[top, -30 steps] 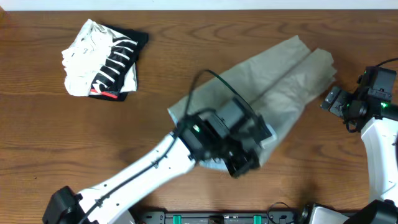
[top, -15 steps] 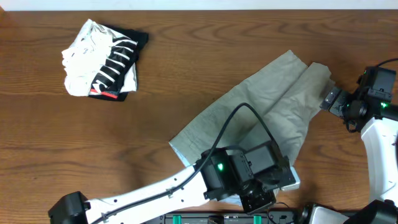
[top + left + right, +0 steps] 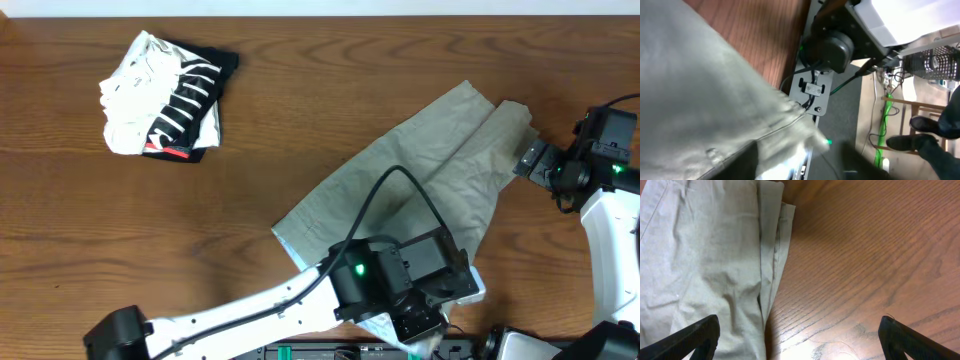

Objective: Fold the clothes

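**Item: khaki shorts** (image 3: 420,170). They lie stretched on a diagonal, leg hems toward the right rear and waistband end (image 3: 472,290) at the front edge of the table (image 3: 300,80). The two legs are stacked one on the other, as you can see in the right wrist view.

**Change:** a second ago the shorts sat shorter and further back, with the left arm over their middle. The waistband end has since been drawn forward to the edge, and the hems have crept forward with it. In the last half second the cloth has hardly moved.

**Left gripper** (image 3: 425,322). It sits at the waistband corner, high over the front edge. Its own view is blurred, with pale cloth running between two dark shapes. It is opening and letting go of the cloth.

**Right gripper** (image 3: 528,160). Its fingers are spread wide and hold nothing, and it hovers just beside the leg hems, unchanged over the second.

**Reading:** the lengthwise lay-out looks done, and the crosswise fold is yet to be made. Mind the waistband corner, which seems to overhang the edge and could slide off.

**Also present:** a folded black-and-white striped garment (image 3: 165,95) at the left rear, well apart and not moved.
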Robot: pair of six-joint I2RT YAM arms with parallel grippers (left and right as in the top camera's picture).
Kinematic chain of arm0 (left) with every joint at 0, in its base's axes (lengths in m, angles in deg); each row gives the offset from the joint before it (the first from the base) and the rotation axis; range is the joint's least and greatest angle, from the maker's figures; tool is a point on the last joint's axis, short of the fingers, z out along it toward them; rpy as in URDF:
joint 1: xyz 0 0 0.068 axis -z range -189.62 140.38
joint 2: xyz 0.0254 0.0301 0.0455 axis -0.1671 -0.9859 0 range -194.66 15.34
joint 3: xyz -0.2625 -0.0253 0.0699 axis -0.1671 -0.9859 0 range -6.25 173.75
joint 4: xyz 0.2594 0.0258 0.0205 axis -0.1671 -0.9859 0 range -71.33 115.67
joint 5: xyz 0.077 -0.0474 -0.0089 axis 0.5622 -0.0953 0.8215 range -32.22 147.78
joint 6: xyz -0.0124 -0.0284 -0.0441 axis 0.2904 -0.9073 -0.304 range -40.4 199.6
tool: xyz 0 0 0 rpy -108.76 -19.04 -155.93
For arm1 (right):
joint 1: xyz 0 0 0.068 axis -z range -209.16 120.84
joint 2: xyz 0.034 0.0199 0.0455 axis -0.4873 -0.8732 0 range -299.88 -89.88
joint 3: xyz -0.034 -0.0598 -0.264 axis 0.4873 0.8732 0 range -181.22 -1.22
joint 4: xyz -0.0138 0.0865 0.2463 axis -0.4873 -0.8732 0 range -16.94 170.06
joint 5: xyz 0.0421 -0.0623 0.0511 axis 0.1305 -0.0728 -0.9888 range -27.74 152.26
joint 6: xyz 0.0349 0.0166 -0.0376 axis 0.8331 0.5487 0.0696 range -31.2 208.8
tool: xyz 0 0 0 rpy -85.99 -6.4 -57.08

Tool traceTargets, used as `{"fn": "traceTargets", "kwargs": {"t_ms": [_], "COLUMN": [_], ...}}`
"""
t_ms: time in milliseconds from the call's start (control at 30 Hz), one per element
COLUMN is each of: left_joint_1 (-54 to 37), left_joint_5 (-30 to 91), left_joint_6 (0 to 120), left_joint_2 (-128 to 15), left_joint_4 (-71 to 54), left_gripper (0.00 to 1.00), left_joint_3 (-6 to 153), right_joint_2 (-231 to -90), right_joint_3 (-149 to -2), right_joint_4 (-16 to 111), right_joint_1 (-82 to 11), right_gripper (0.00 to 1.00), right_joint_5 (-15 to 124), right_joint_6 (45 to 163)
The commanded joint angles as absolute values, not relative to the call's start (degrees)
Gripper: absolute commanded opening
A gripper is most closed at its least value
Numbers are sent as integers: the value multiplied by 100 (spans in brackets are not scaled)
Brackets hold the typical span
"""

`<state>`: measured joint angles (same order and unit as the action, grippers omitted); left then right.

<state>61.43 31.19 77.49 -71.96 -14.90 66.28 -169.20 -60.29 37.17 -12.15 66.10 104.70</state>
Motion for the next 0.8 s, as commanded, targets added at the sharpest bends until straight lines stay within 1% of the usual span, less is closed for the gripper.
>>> {"fn": "traceTargets", "kwargs": {"t_ms": [0, 33, 200, 300, 367, 400, 500, 533, 633, 700, 767], "left_joint_1": [6184, 6213, 6213, 5979, 5716, 5539, 4914, 4707, 3977, 3754, 3553], "left_joint_5": [3126, 3126, 3222, 3869, 4402, 4660, 5434, 5565, 5565, 5567, 5567], "left_joint_6": [7509, 7449, 7456, 7430, 7163, 7036, 6652, 6532, 6263, 6166, 6123], "left_joint_2": [-7446, -7513, -7507, -7288, -7133, -7065, -6978, -6982, -7100, -7183, -7321], "left_joint_4": [-1453, -1431, -1460, -1532, -1641, -1720, -2067, -2183, -2476, -2568, -2668], "left_gripper": [70, 74, 74, 73, 73, 70, 53, 50, 46, 45, 38], "left_joint_3": [6613, 6613, 6641, 6652, 6652, 6652, 6652, 6652, 6617, 6589, 6539], "right_joint_2": [-16883, -16883, -16883, -16883, -16883, -16883, -16883, -16883, -16883, -16883, -16883], "right_joint_3": [-5994, -5994, -5994, -5994, -5994, -5994, -5994, -5994, -5994, -5994, -5994], "right_joint_4": [3695, 3695, 3695, 3695, 3695, 3695, 3695, 3695, 3695, 3695, 3693], "right_joint_1": [-1195, -1195, -1195, -1195, -1197, -1197, -1197, -1197, -1197, -1197, -1199], "right_gripper": [99, 99, 99, 99, 99, 99, 99, 99, 99, 99, 99], "right_joint_5": [6586, 6588, 6588, 6586, 6584, 6577, 6411, 6308, 6046, 6026, 6026], "right_joint_6": [10437, 10437, 10437, 10437, 10437, 10437, 10406, 10323, 10131, 10133, 10133]}}
